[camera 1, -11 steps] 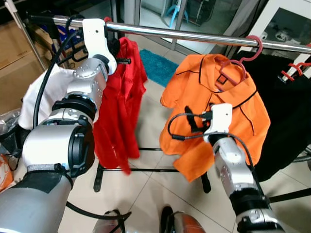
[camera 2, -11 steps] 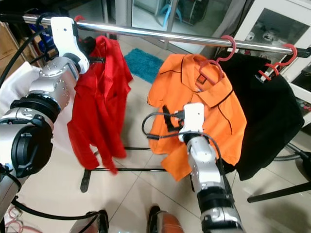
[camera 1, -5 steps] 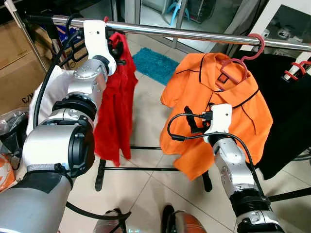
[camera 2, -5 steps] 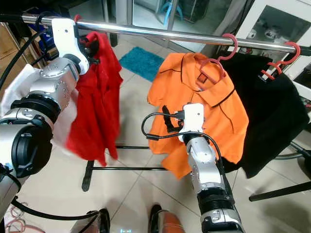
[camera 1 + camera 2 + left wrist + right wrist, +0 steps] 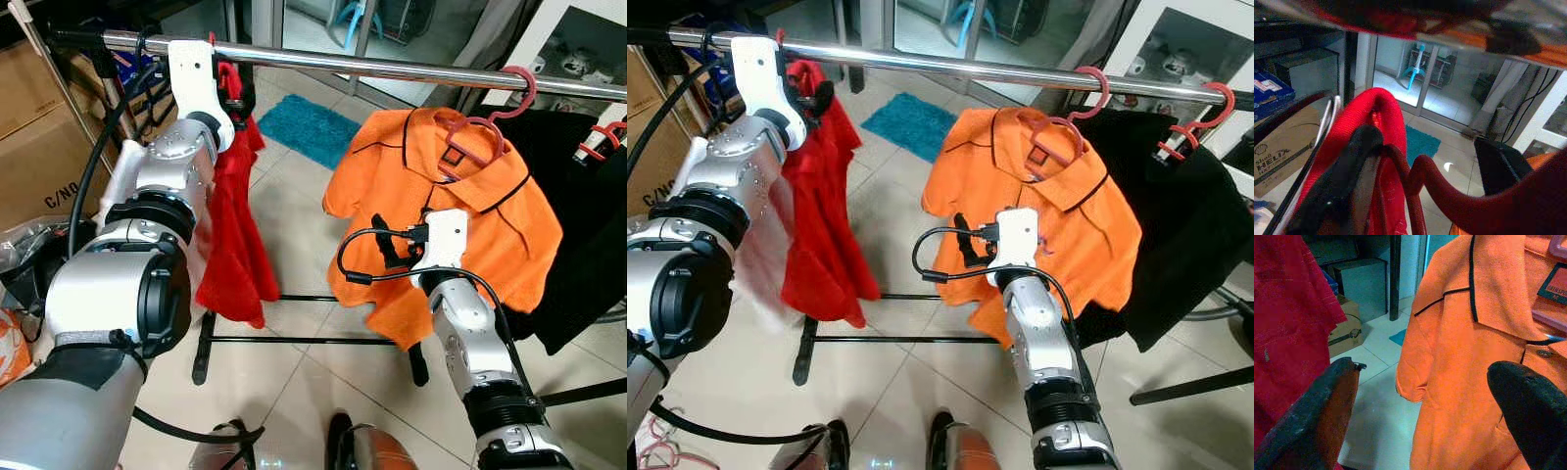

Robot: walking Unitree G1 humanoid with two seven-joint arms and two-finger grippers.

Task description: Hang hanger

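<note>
**Red shirt hanging at the left end of the rail, left gripper at its hanger**

A steel clothes rail (image 5: 411, 70) is running across the scene above a tiled floor (image 5: 294, 196). Four garments are hanging from it, one of them white. A black garment (image 5: 1176, 235) is sitting at the right end on a red hanger. An orange polo shirt (image 5: 441, 225) is hanging beside it on a pink hanger (image 5: 490, 122). A red shirt (image 5: 235, 235) is hanging well apart from these, at the left end.

The left arm is reaching up to the rail. The left gripper (image 5: 233, 90) is sitting at the collar of the red shirt, just under the rail. In the left wrist view its fingers (image 5: 1347, 171) are lying against the red hanger (image 5: 1425, 181) at the shirt's neck. Whether they are pinching it cannot be told.

The right gripper (image 5: 387, 240) is hovering in front of the orange polo shirt. Its fingers (image 5: 1317, 416) are spread wide and are holding nothing.

A teal mat (image 5: 318, 127) is lying on the floor beyond the rail. Cardboard boxes (image 5: 39, 147) are standing at the left.
</note>
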